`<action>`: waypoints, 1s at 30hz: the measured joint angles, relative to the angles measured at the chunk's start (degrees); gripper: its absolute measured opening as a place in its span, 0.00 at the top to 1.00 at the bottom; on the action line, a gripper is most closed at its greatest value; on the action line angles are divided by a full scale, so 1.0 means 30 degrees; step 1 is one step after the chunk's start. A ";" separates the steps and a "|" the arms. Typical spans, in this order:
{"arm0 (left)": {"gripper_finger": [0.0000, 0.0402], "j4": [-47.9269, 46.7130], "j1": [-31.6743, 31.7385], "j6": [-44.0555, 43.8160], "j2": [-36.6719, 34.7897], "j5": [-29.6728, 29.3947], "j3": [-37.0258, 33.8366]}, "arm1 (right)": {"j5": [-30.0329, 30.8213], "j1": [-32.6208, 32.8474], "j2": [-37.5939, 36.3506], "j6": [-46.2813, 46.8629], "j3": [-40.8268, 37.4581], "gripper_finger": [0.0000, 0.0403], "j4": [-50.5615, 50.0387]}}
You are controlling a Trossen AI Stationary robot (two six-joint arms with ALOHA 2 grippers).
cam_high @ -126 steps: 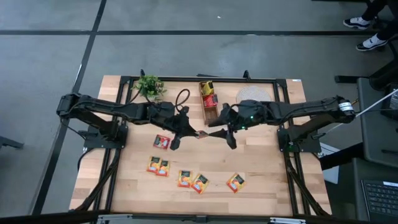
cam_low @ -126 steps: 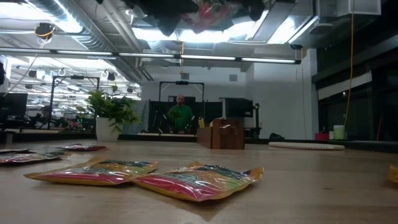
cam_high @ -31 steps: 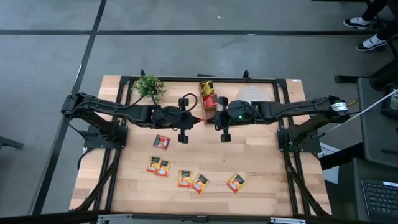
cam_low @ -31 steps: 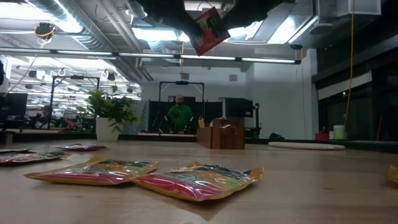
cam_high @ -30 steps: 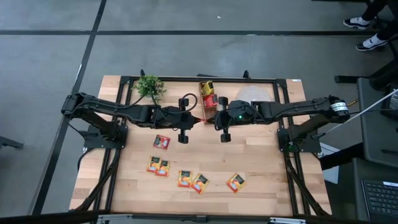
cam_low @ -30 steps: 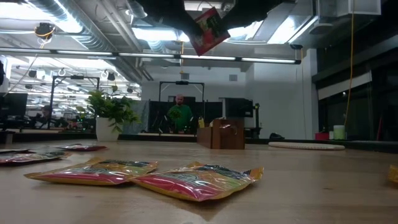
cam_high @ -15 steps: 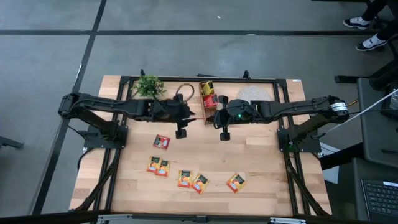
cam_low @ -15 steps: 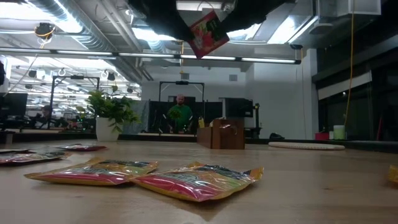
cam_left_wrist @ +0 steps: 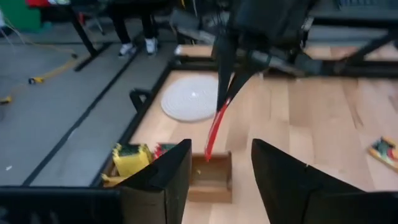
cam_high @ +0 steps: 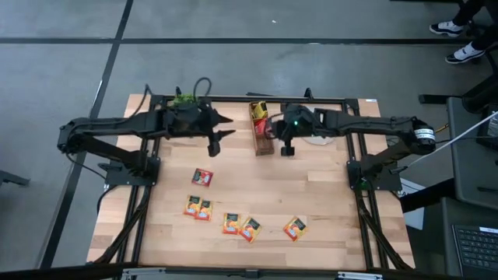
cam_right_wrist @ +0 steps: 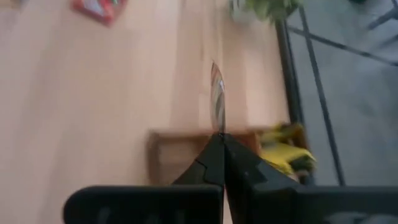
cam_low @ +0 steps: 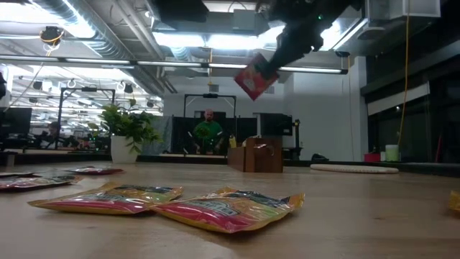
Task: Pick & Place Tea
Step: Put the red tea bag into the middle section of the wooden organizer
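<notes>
From above, I see my right gripper (cam_high: 285, 148) next to the wooden box (cam_high: 263, 129), and my left gripper (cam_high: 215, 134) away near the plant (cam_high: 184, 98). From table height, a red sachet (cam_low: 255, 79) hangs from the right gripper's closed fingers, above the box. My left wrist shows its fingers (cam_left_wrist: 158, 177) apart, holding nothing. My right wrist shows the sachet (cam_right_wrist: 217, 99) edge-on, pinched at the fingertips (cam_right_wrist: 219, 146), over the box.
</notes>
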 joint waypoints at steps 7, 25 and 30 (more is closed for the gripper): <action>0.61 0.0548 0.1089 -0.0210 -0.0768 -0.0145 0.0000 | -0.0204 -0.2507 0.0015 -0.3832 0.1447 1.00 -0.2562; 0.61 0.1387 0.1673 -0.1559 -0.0780 -0.1303 0.0000 | -0.2298 -0.6348 0.0729 -2.2892 0.1759 1.00 -0.4131; 0.61 0.1387 0.1677 -0.1548 -0.0780 -0.1450 0.0000 | -0.1419 -0.6367 0.1581 -2.4037 0.1745 1.00 -0.3471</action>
